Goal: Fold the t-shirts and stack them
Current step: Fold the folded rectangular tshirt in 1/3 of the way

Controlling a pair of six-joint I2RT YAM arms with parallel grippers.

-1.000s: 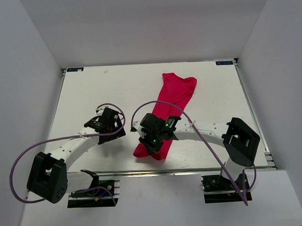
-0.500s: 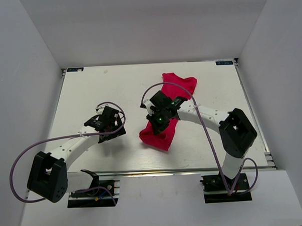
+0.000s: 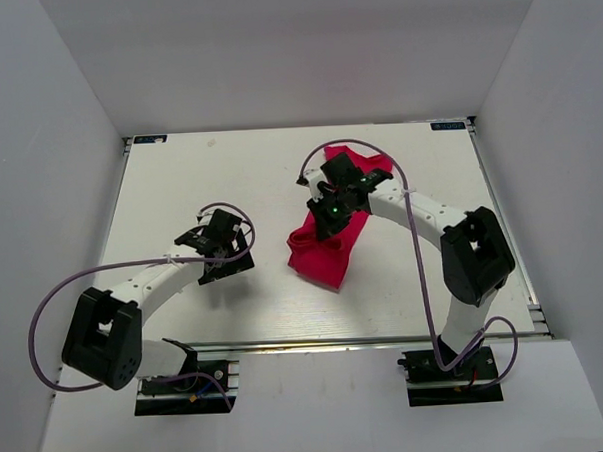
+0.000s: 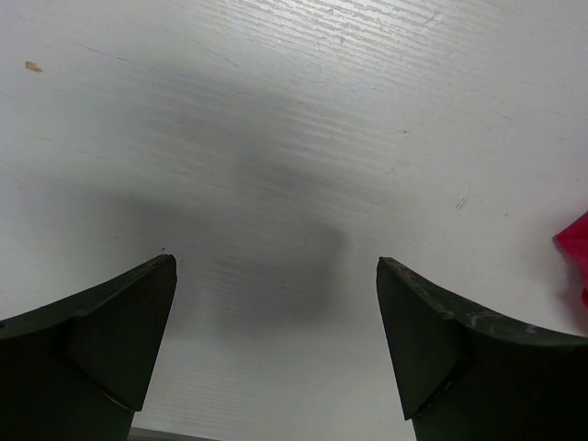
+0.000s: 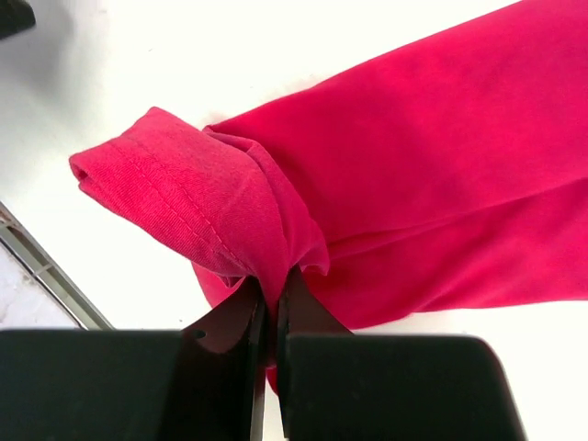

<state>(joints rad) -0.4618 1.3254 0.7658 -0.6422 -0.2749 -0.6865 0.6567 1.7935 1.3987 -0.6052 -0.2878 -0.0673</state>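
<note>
My right gripper (image 5: 269,308) is clamped on a hem fold of the t-shirt (image 5: 441,184), a detail only the wrist view shows. Overhead, the garment lies bunched mid-table (image 3: 179,181). My left gripper (image 4: 276,276) stands wide apart.

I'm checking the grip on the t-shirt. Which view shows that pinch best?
Right wrist: the right hand pinches a fold of the t-shirt close up. Top external shows it from afar, but the hand hides the pinch. Left wrist catches only a red sliver.
</note>
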